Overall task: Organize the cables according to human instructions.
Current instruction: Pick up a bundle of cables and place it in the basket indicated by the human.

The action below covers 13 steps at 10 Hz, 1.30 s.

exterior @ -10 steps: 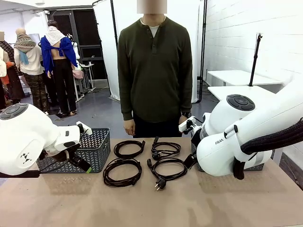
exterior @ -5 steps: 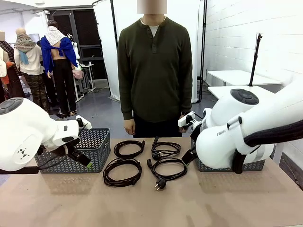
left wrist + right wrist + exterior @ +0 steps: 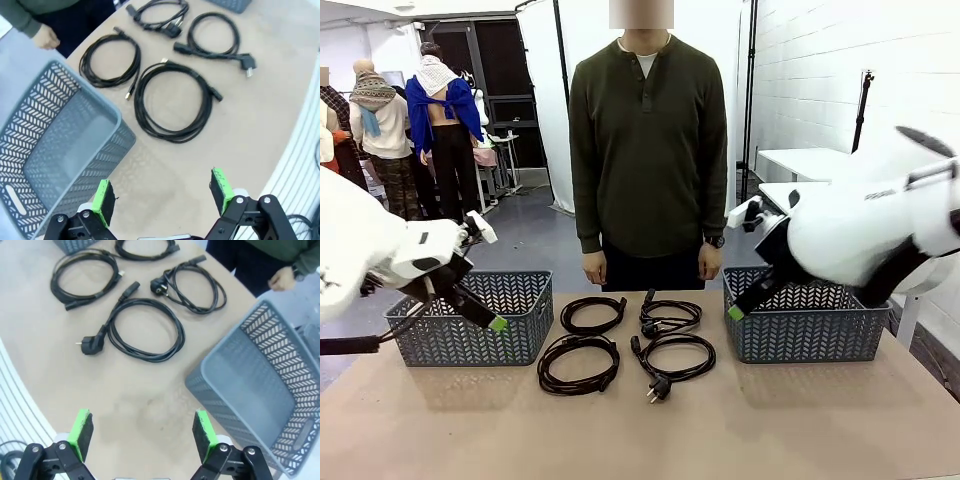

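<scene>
Black cables (image 3: pixel 172 134) (seemingly apart) lie coiled.

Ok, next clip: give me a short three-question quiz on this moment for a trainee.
1. Multiple choice: how many coiled black cables lie on the table? A two, B four, C six.
2. True or false: the left gripper is clamped on a cable.
3. Short answer: where do the cables lie relative to the left basket and the right basket?
Key: 1 B. 2 False; its jaws stand open with nothing between them. 3 Between the two baskets, on the table in front of the person.
</scene>
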### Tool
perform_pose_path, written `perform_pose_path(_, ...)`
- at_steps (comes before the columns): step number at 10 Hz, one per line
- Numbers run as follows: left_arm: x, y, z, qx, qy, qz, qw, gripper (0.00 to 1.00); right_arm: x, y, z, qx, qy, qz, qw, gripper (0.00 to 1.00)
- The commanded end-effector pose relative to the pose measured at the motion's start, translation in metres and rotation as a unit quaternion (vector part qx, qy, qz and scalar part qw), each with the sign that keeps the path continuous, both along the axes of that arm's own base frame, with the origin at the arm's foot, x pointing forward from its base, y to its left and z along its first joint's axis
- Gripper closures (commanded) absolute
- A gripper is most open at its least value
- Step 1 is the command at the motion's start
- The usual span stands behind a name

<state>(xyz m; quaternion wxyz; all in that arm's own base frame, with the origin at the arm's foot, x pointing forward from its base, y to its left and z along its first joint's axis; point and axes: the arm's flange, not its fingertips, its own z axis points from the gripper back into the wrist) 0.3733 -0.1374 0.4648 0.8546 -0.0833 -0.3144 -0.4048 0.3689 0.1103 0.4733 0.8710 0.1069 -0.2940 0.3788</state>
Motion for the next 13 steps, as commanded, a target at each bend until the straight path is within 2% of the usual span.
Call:
perform_pose_path(1, -0.01, 0.028, 0.012, -0.032, 0.018, -0.039, 0.999, 0.0, -0.012, -0.021, 0.001, 0.029, -0.002, 0.029, 0.999, 0.0)
perform_pose_path(5, -0.017, 0.042, 0.029, -0.046, 0.02, -0.057, 0.997, 0.0, -0.017, -0.038, 0.012, 0.048, -0.011, 0.045, 0.998, 0.0)
perform_pose_path(6, -0.014, 0.044, 0.03, -0.049, 0.022, -0.064, 0.996, 0.0, -0.018, -0.036, 0.014, 0.039, -0.017, 0.033, 0.999, 0.0)
perform_pose_path(7, -0.02, 0.037, 0.032, -0.039, 0.019, -0.044, 0.998, 0.0, -0.015, -0.026, 0.018, 0.025, -0.018, 0.002, 1.0, 0.0)
perform_pose_path(8, -0.02, 0.037, 0.032, -0.039, 0.019, -0.044, 0.998, 0.0, -0.011, -0.035, 0.024, 0.035, -0.008, 0.027, 0.999, 0.0)
perform_pose_path(13, -0.02, 0.037, 0.032, -0.039, 0.019, -0.044, 0.998, 0.0, -0.011, -0.035, 0.024, 0.035, -0.008, 0.027, 0.999, 0.0)
